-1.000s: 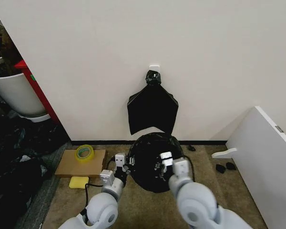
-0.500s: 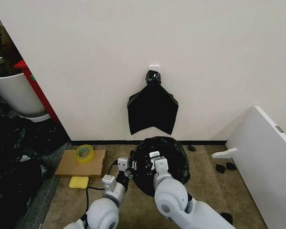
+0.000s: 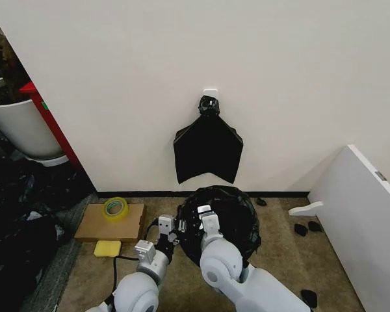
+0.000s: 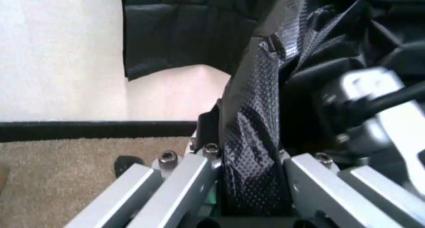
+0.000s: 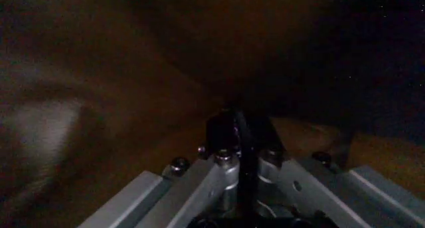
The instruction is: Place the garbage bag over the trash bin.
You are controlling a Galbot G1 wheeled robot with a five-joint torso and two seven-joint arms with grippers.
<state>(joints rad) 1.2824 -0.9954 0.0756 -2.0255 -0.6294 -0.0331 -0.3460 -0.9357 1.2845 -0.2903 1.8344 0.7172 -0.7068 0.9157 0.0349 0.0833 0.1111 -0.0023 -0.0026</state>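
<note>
Head view: crinkled glossy black plastic garbage bag (image 3: pixel 229 211) already drapes the bin.
Left gripper (image 4: pixel 256 188): clamped on bag's edge.
Right gripper (image 5: pixel 240 153): pinching film inside.
Left to do: release.

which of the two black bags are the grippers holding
The crinkled garbage bag on the floor, pinched by the left gripper and right gripper; the flat bag bundle hangs untouched on the wall.

A: How is the light from the head camera?
B: Even and bright on the wall (image 3: pixel 260 71); the garbage bag (image 3: pixel 237 214) shows faint gloss.
A: And the wrist cameras?
B: Left is daylit, its nearest parts blurred. Right is very dim, brownish and soft throughout.
</note>
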